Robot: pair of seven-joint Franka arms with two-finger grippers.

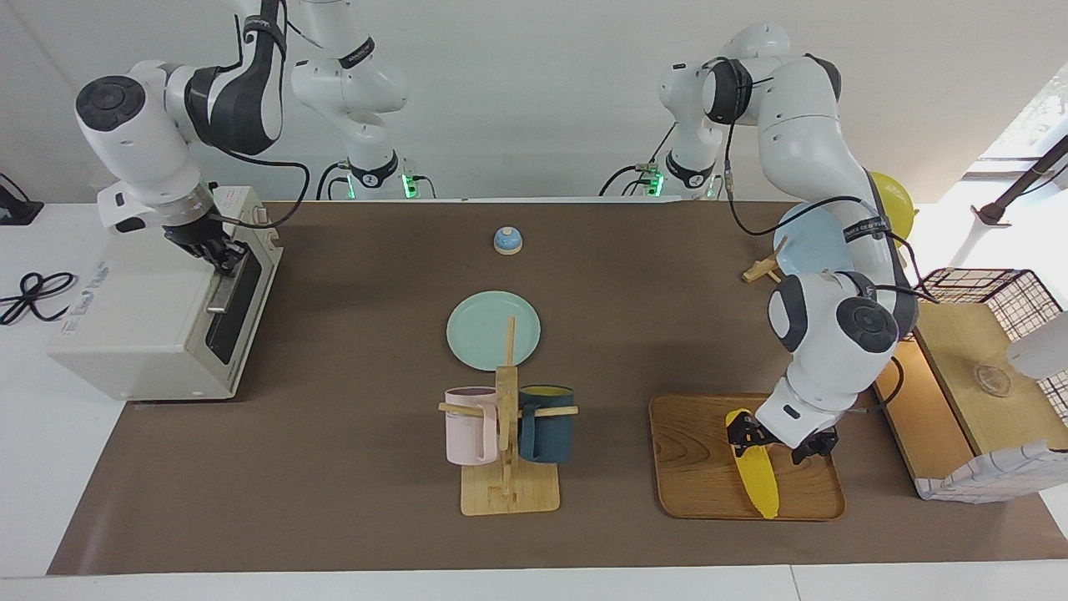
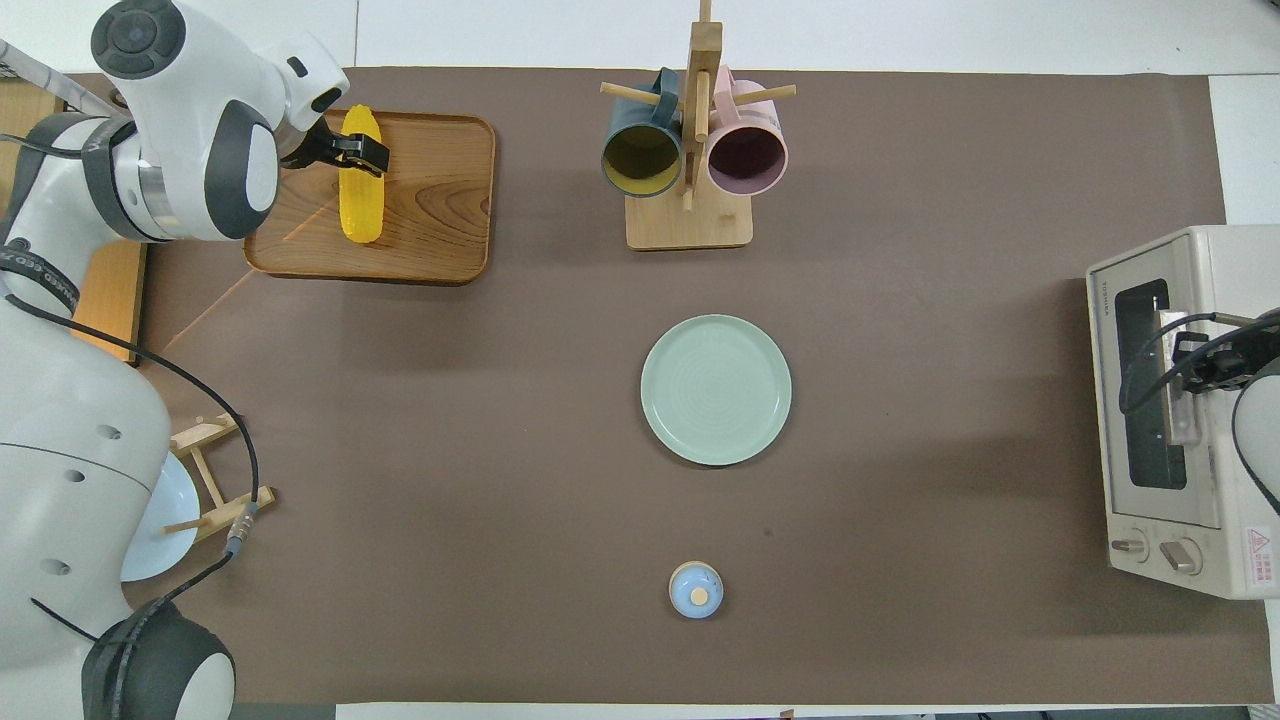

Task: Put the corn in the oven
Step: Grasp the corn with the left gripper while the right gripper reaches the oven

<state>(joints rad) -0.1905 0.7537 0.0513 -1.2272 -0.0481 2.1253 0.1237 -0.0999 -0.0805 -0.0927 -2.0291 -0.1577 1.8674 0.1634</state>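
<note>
The yellow corn (image 1: 758,477) lies on a wooden tray (image 1: 692,467) toward the left arm's end of the table, and it also shows in the overhead view (image 2: 360,195). My left gripper (image 1: 776,441) is down at the corn's blunt end, open, with its fingers on either side of the cob. The off-white oven (image 1: 158,325) stands at the right arm's end with its dark glass door closed. My right gripper (image 1: 224,257) is at the top of the door, shut on the metal bar handle (image 2: 1176,400).
A green plate (image 1: 492,330) lies mid-table. A wooden mug rack (image 1: 507,492) with a pink and a dark blue mug stands beside the tray. A small blue bell (image 1: 508,240) sits nearer the robots. A wire-and-wood basket box (image 1: 984,367) stands beside the tray.
</note>
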